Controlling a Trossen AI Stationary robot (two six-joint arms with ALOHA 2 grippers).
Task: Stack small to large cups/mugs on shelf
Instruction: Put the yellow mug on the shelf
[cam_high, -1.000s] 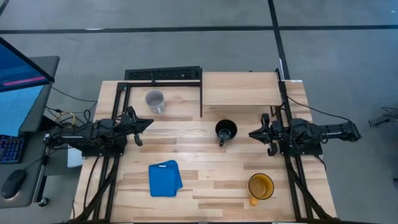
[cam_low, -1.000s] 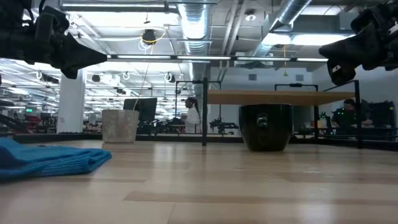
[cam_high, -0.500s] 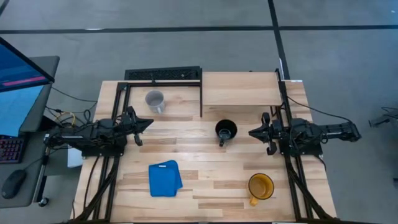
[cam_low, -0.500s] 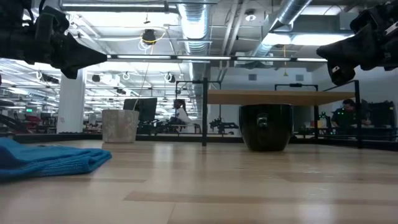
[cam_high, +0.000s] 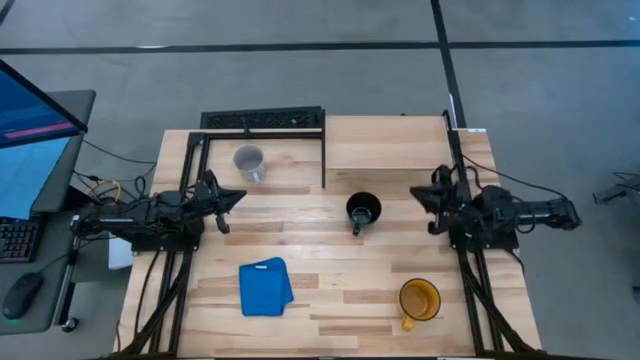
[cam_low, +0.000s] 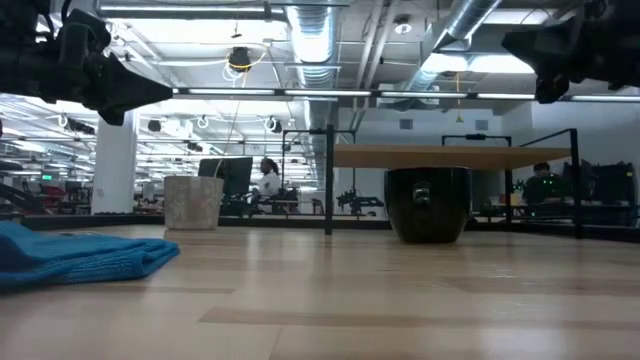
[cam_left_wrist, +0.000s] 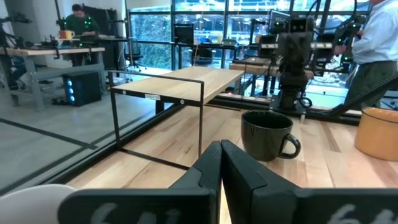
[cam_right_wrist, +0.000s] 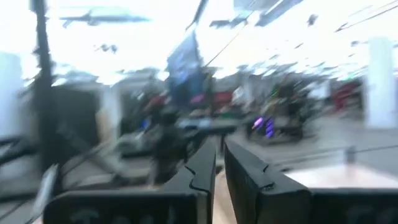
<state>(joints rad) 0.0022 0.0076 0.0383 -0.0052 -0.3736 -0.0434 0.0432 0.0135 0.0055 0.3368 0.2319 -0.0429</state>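
Observation:
Three mugs stand upright on their bases on the tabletop. The black mug (cam_high: 363, 210) (cam_low: 428, 203) is at the middle, the pale grey mug (cam_high: 248, 161) at the far left, and the yellow mug (cam_high: 420, 299) at the near right. The shelf (cam_high: 385, 143) (cam_low: 450, 157) stands on its black legs at the far right with nothing on it. My left gripper (cam_high: 240, 196) (cam_left_wrist: 221, 149) hovers shut at the left edge, pointing level at the black mug. My right gripper (cam_high: 415, 192) (cam_right_wrist: 219, 155) hovers at the right edge, tipped upward. It is shut but for a narrow slit and holds nothing.
A folded blue cloth (cam_high: 265, 287) (cam_low: 80, 255) lies near the front left. A black frame (cam_high: 262, 120) runs along the far left edge. A monitor and keyboard stand left of the table. Bare wood lies between the mugs and under the shelf.
My right gripper has risen a little and tipped its fingers upward, and it has swung slightly toward the table's far edge. Mugs, cloth and my left gripper have stayed where they were.

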